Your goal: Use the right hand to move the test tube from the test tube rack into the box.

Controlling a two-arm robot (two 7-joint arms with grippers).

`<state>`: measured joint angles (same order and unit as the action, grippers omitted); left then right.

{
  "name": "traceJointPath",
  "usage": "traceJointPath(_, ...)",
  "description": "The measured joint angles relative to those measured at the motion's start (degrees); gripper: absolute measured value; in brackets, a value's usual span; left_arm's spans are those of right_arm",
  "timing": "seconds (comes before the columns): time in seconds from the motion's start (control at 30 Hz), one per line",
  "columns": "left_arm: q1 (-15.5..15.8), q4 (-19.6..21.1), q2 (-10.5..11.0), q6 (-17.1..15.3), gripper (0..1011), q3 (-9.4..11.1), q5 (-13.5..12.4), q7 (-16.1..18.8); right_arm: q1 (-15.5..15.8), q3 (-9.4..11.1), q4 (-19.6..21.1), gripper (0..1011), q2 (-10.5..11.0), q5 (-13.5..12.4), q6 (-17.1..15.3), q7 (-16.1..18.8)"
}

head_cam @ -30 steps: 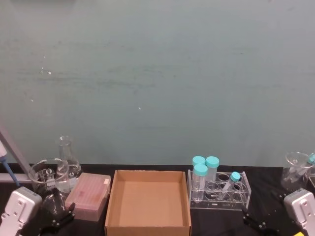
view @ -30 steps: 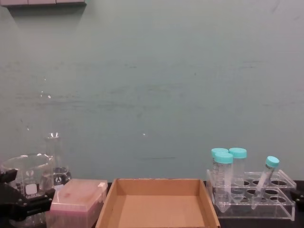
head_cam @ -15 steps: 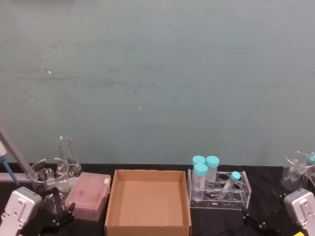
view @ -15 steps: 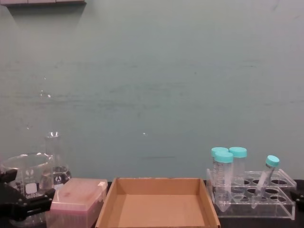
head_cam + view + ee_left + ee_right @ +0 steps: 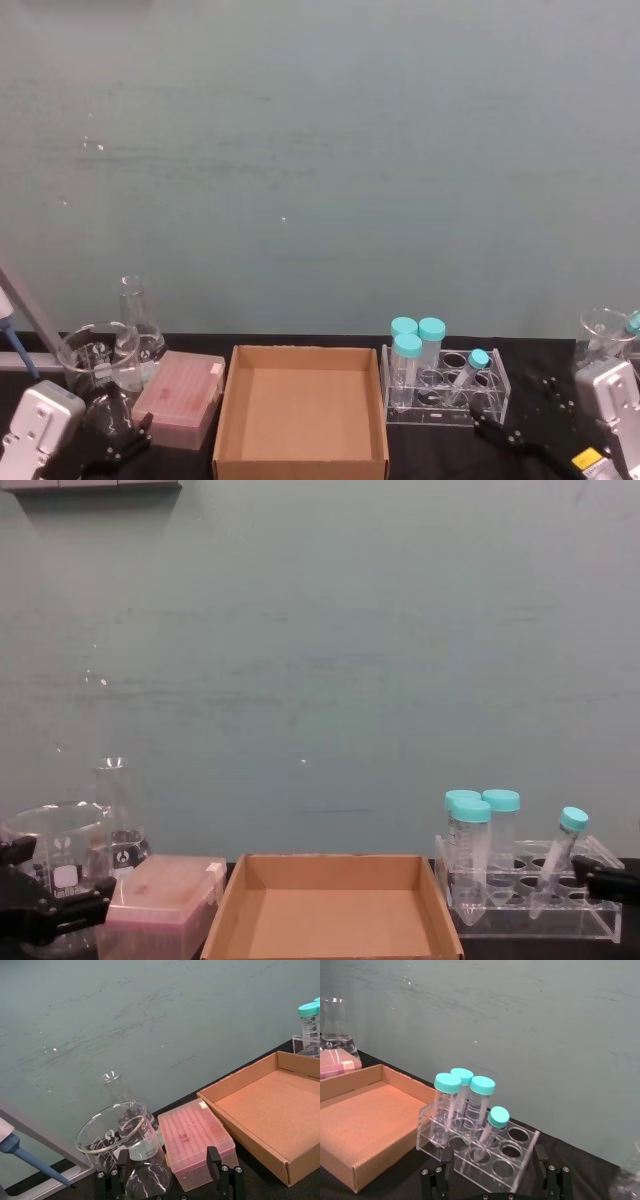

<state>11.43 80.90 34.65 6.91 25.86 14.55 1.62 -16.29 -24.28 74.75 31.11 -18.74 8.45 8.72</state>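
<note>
Slim clear test tube point(image 5: 490, 1132) w/ small teal cap leans in the clear acrylic two-tier rack point(image 5: 506, 1171), cap tipped toward rack's right end; holes right of it stand open. Right wrist view gives us the black right gripper point(image 5: 493, 1182) w/ fingers point(image 5: 434, 1182) spread wide, flanking rack's near side. Chest view adds one finger point(image 5: 604, 882) overlapping rack's right end. Three wider teal-capped tubes point(image 5: 407, 350) stand at rack's left end, betw. slim tube and shallow brown cardboard box point(image 5: 300, 466), which sits just left of rack. Black left gripper point(image 5: 165, 1187), also spread, sits well left of rack.
</note>
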Motion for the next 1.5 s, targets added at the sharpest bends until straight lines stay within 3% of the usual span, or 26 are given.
traceJointPath(0.37, 0.0, 0.0, 0.0, 0.0, 1000, 0.0, 0.0, 0.0, -4.01, 0.56, -5.36, 1000, -5.29, 1.88, 1.0, -0.58)
traceJointPath(0.87, 0.0, 0.0, 0.0, 0.0, 1000, 0.0, 0.0, 0.0, -8.47, 2.66, -13.83, 1000, -11.66, -0.02, 0.26, 1.56)
traceJointPath(1.2, 0.0, 0.0, 0.0, 0.0, 1000, 0.0, 0.0, 0.0, -10.6, 3.14, -17.71, 1000, -14.0, 1.95, 1.23, 1.44)
traceJointPath(1.5, 0.0, 0.0, 0.0, 0.0, 1000, 0.0, 0.0, 0.0, -10.83, 3.26, -18.18, 1000, -14.31, 2.57, 1.39, 0.85)
